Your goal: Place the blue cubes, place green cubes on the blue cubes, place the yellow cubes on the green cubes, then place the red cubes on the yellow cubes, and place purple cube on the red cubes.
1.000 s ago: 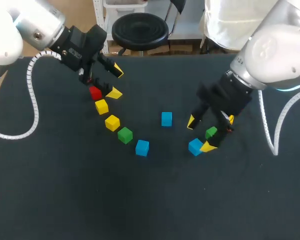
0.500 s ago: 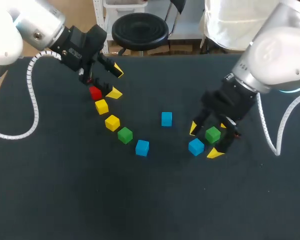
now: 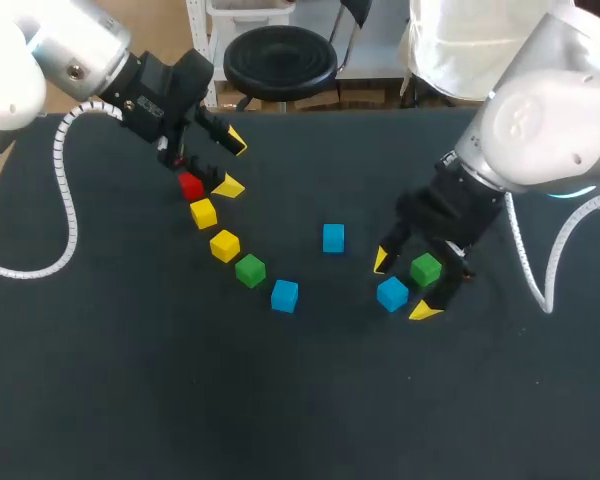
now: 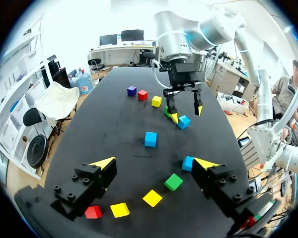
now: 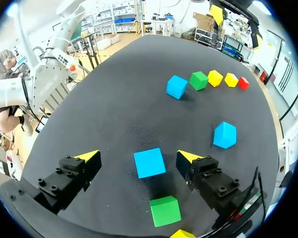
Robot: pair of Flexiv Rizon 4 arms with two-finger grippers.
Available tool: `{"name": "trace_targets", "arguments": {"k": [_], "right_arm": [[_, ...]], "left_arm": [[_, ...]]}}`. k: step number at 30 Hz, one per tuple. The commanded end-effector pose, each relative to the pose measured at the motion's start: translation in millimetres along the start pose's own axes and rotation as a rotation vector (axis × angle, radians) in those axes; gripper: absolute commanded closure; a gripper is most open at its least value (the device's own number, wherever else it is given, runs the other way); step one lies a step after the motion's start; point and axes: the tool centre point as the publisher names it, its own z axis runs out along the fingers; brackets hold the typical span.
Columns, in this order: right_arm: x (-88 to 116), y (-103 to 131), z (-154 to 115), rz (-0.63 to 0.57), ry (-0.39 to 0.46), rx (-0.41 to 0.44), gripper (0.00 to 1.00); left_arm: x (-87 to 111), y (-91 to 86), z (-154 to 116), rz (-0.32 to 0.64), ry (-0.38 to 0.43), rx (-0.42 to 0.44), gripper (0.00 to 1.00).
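Note:
My right gripper is open over a blue cube, which lies between its fingers without being gripped. Just behind it sit a green cube and a yellow cube. A curved row runs blue cube, green cube, yellow cube, yellow cube, red cube. Another blue cube lies alone mid-table. My left gripper is open above the row's red end. A red cube and a purple cube lie beyond my right gripper.
The black table has bare cloth along its whole front half. My right arm covers the cubes at the table's right in the head view. A white cable hangs from my left arm over the table's left side.
My right gripper has shifted slightly towards the table's front, from around the green cube to straddling the blue cube. The left arm has not moved.

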Motion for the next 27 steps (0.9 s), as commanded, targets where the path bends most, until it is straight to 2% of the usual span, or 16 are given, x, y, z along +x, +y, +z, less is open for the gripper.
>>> {"name": "trace_targets", "arguments": {"k": [1, 9, 13, 16, 20, 21, 23, 27], "right_arm": [[3, 2, 5, -0.006, -0.003, 0.012, 0.0], [8, -1, 7, -0.016, -0.006, 0.029, 0.02], [8, -1, 6, -0.017, -0.008, 0.035, 0.18], [9, -2, 6, -0.017, -0.011, 0.037, 0.2], [10, -4, 5, -0.015, -0.012, 0.038, 0.3], [11, -5, 6, -0.014, -0.012, 0.038, 0.33], [12, -7, 6, -0.013, -0.011, 0.037, 0.47], [12, -10, 5, -0.011, -0.007, 0.04, 0.54]], "left_arm": [[-0.1, 0.3, 0, 0.001, 0.001, 0.0, 0.0], [-0.1, 0.3, 0, 0.001, 0.001, 0.0, 0.0], [-0.1, 0.3, 0, 0.001, 0.001, 0.0, 0.0], [-0.1, 0.3, 0, 0.001, 0.001, 0.0, 0.0], [-0.1, 0.3, 0, 0.001, 0.001, 0.0, 0.0], [-0.1, 0.3, 0, 0.001, 0.001, 0.0, 0.0], [-0.1, 0.3, 0, 0.001, 0.001, 0.0, 0.0], [-0.1, 0.3, 0, 0.001, 0.001, 0.0, 0.0]]}}
